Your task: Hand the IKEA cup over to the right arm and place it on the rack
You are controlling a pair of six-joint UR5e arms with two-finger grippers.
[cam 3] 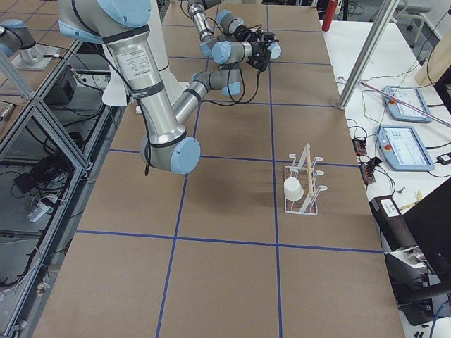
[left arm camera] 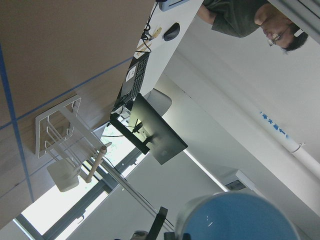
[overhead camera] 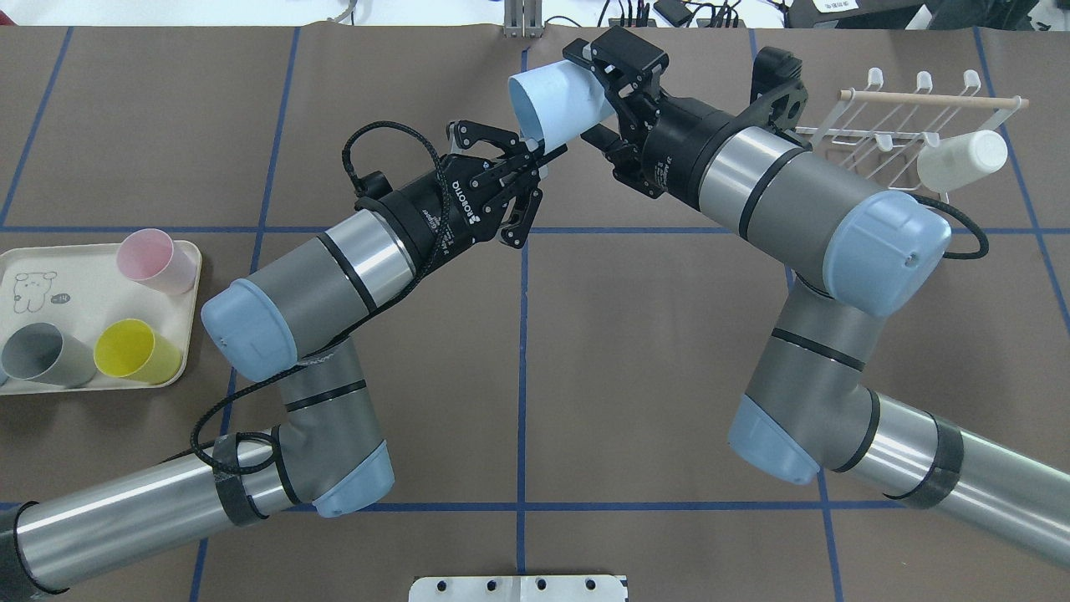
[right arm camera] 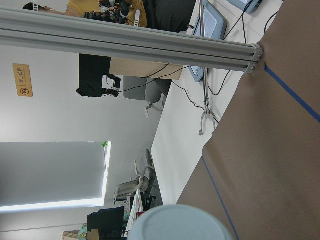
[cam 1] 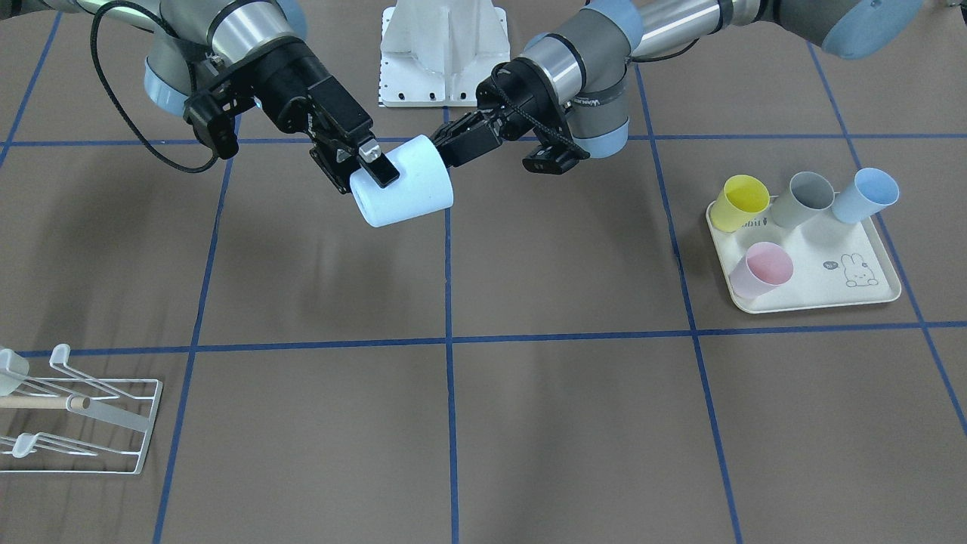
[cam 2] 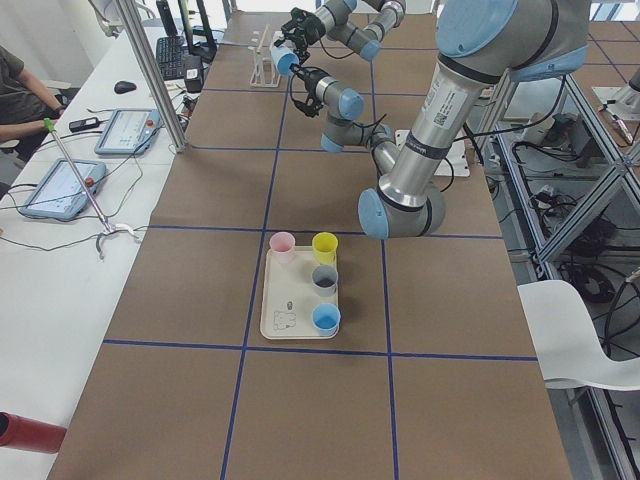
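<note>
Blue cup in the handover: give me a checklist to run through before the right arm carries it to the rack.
1. Right gripper on the blue cup: cannot tell, its fingers are around it, but whether they have closed does not show.
2. Left gripper let go: not ok, it is pinched on the cup's rim.
3. Firmness of the right grip: cannot tell.
4. Free prong on the rack: ok, a white cup takes one end, and the other capped tips are bare.
5. Way to the rack: ok, nothing stands on the table between cup and rack in the overhead view.
</note>
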